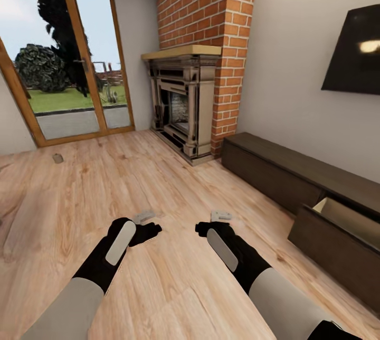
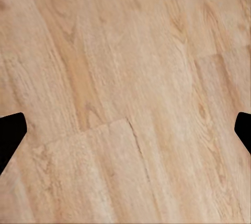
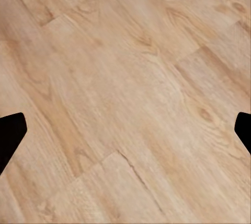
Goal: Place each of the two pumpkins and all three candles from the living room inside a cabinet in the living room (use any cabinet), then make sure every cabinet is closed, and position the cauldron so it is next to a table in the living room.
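Candle, most likely: a short stubby beige-grey cylinder (image 1: 57,158) sits on the pale wood plank floor (image 1: 174,192) far ahead and off to the left, near the timber-framed glass door (image 1: 63,65). Too small to make out a wick, so calling it a candle is a judgement. It lies well apart from both grippers, forward-left of them, on the left arm's side.

Left gripper (image 1: 143,218) and right gripper (image 1: 220,217), black with grey finger pads, hang over bare floor in front of the robot. Both wrist views look down at planks with black fingertips (image 2: 10,135) (image 3: 10,132) at opposite frame edges, so both sets of fingers are spread wide and hold nothing.

Long low dark-brown wooden cabinet (image 1: 274,166) runs along the right wall under the black wall-mounted TV screen (image 1: 353,49). Its near drawer (image 1: 338,234) is pulled out, pale beige interior showing, just right of the right arm. Brick chimney with stone fireplace (image 1: 182,105) stands straight ahead.

Judgement: the base would need to travel forward-left before any grasp; left arm is the nearer one for that cylinder. Its axis looks upright, though I can't be sure at this size. The open drawer is ready for drop-off and needs closing later.
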